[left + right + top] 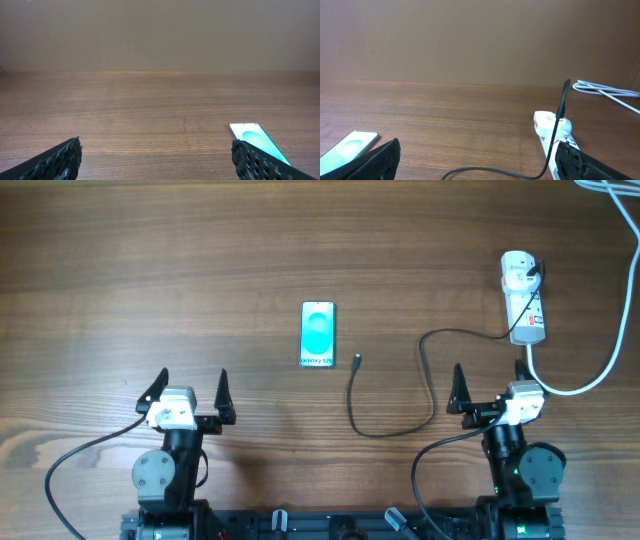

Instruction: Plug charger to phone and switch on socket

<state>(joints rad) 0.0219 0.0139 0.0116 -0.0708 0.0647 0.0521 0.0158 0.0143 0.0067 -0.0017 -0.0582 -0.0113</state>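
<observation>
The phone point(317, 334) lies flat mid-table, cyan screen up; it also shows in the left wrist view point(257, 141) and the right wrist view point(346, 147). The charger cable point(392, 430) runs in a loop from the adapter on the socket to its small black tip point(357, 361), which rests just right of the phone, apart from it. The cable also shows in the right wrist view point(495, 171). The white socket point(523, 298) lies at the right, also in the right wrist view point(551, 124). My left gripper point(190, 392) is open and empty, near the phone's lower left. My right gripper point(490, 387) is open and empty, just below the socket.
A thick white cord point(612, 360) curves from the socket's near end up to the far right corner; it also shows in the right wrist view point(605, 91). Black arm cables trail at the front edge. The far table edge meets a plain wall.
</observation>
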